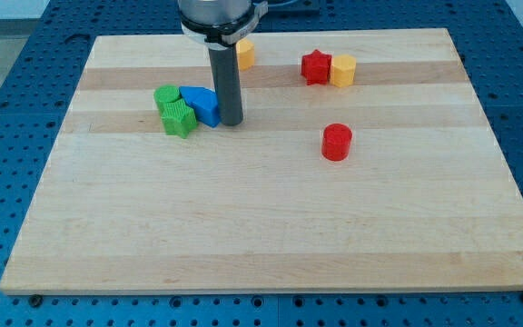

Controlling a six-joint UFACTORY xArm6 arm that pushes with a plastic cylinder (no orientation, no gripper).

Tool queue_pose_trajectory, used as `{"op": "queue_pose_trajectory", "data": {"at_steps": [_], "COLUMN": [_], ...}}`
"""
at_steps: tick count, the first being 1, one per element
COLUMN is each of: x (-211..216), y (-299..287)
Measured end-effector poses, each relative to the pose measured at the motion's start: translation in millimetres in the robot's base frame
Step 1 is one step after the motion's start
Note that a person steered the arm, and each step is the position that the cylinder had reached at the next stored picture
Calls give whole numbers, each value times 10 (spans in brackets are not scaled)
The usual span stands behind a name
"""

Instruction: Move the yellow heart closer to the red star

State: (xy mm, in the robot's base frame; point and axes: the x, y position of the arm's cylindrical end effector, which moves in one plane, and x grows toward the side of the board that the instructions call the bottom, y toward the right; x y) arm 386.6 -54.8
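The bench point(271, 227) is a pale wooden board lying on a blue perforated surface point(7, 109). The arm carries no gripper, so there is nothing that could be released or clenched; it ends in a straight dark rod, and nothing is held.

All positions below are given relative to the red star point(315, 67), which sits near the view's top, right of centre.

- A yellow block point(343, 70), seemingly six-sided, stands touching the red star on its right side.
- The yellow heart point(244, 54) lies to the left of the red star and slightly higher in the view, clearly apart from it. It is partly hidden behind the arm's housing and rod, so its heart outline cannot be confirmed from what shows.
- My tip point(231, 123) rests on the bench lower and further left of the red star, below the yellow heart and not touching it.
- Two blue blocks lie still further left of the red star, just beside my tip on the tip's left; whether either touches it cannot be told.
- Two green blocks sit beyond the blue ones, furthest left from the red star: an upper green block point(165, 95) and a lower green block point(179, 119), touching each other and the blue blocks.
- A red cylinder point(336, 142) stands alone below the red star, slightly to its right, well apart from it.
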Motion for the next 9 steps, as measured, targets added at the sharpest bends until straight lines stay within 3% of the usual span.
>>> {"op": "queue_pose_trajectory", "data": {"at_steps": [2, 5, 7, 8, 9], "x": [-121, -1250, -1735, -1799, -1936], "y": [443, 238, 109, 465, 405]}}
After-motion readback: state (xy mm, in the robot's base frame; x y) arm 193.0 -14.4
